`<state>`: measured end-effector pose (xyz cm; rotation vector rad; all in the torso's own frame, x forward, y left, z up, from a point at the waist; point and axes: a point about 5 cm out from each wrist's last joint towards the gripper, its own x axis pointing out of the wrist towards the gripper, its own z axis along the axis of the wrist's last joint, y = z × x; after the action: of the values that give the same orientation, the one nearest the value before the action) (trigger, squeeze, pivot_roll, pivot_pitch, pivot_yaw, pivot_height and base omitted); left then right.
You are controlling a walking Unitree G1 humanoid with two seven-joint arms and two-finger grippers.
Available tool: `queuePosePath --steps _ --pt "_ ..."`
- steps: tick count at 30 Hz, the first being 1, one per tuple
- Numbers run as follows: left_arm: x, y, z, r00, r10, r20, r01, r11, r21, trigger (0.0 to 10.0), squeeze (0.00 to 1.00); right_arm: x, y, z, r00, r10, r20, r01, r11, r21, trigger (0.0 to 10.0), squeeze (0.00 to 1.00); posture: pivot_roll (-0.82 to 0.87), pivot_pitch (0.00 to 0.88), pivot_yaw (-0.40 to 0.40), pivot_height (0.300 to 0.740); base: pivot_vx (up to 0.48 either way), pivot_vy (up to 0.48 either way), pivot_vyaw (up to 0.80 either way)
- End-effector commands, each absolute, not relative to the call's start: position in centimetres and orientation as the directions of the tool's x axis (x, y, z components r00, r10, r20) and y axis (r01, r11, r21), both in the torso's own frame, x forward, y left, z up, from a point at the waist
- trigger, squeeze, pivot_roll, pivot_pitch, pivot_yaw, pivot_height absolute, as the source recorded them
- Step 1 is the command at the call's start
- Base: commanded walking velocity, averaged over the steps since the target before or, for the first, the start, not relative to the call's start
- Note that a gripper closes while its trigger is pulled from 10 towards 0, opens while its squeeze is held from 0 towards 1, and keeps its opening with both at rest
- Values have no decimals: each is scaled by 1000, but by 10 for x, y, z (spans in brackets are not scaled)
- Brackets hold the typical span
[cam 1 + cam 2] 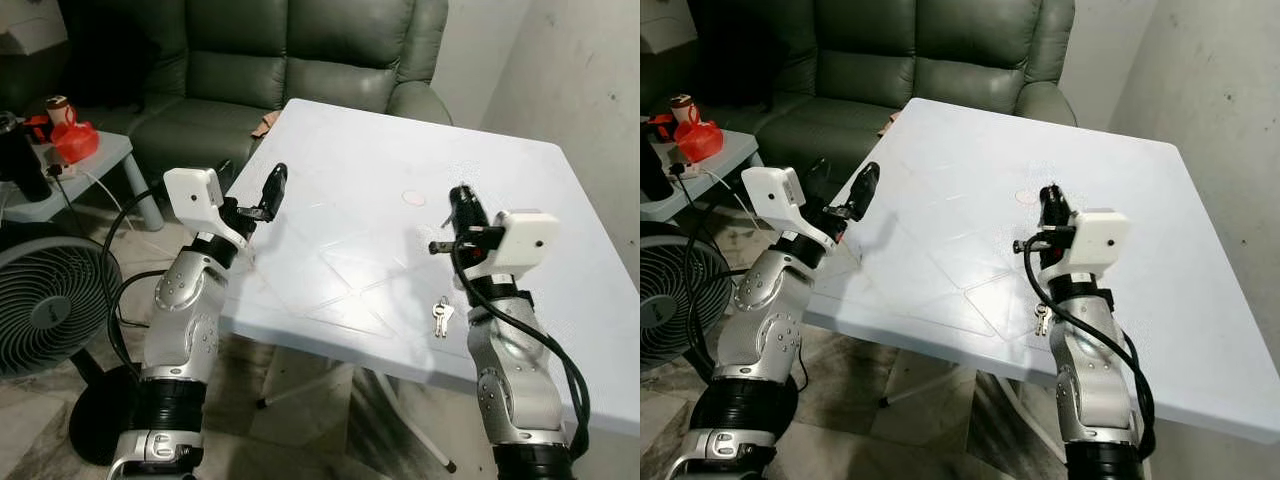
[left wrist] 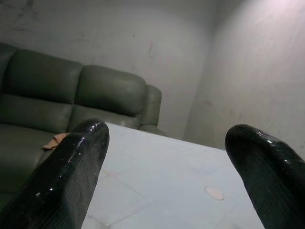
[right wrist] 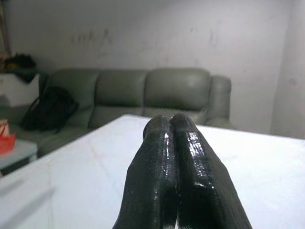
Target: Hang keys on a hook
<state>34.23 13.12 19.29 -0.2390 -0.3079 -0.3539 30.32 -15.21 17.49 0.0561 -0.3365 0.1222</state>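
Note:
A small bunch of silver keys (image 1: 441, 316) lies on the white table (image 1: 400, 160) near its front edge, just left of my right arm. My right gripper (image 1: 462, 205) is raised above the table behind the keys, its two black fingers (image 3: 171, 143) pressed together with nothing between them. My left gripper (image 1: 262, 193) hovers at the table's left edge; in the left wrist view its fingers (image 2: 71, 162) stand wide apart and hold nothing.
A grey-green sofa (image 1: 290, 60) stands behind the table. A small pink round mark (image 1: 414, 198) is on the tabletop. To the left are a floor fan (image 1: 45, 300) and a side table (image 1: 90, 165) with a red object (image 1: 72, 138). A wall (image 1: 590, 80) runs on the right.

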Motion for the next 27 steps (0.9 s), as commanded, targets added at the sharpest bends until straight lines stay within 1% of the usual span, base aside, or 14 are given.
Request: queuePosePath --steps 1,4,5,12,18,22,25,27 --pt "347 131 192 905 -298 304 357 920 -163 10000 0 307 -151 176 943 104 317 -119 993 28 10000 0 -1 0 -33 732 0 0 0" --pt "349 131 188 919 -288 269 333 933 -139 10000 0 308 -150 174 948 103 301 -117 993 30 10000 0 -1 0 -34 732 0 0 -494" --pt "352 132 185 929 -273 249 318 934 -163 10000 0 309 -151 174 950 89 298 -99 995 18 10000 0 -2 0 -34 732 0 0 -769" --pt "355 133 184 937 -264 228 306 936 -174 10000 0 310 -152 173 956 86 280 -94 995 15 10000 0 -2 0 -32 732 0 0 -765" --pt "358 133 183 944 -249 215 287 942 -174 10000 0 311 -151 172 958 88 271 -94 996 9 10000 0 -6 0 -27 732 0 432 -755" --pt "360 131 183 946 -242 215 280 945 -170 10000 0 312 -152 171 961 83 265 -88 996 9 10000 0 -10 0 -26 732 0 0 -756" --pt "362 129 184 949 -238 208 280 938 -204 10000 0 312 -152 171 961 84 264 -87 996 -1 10000 0 -12 0 -26 732 0 0 -756" --pt "362 128 183 949 -241 205 281 940 -193 10000 0 312 -152 171 961 84 262 -87 996 0 10000 0 -15 0 -26 732 0 0 -756"
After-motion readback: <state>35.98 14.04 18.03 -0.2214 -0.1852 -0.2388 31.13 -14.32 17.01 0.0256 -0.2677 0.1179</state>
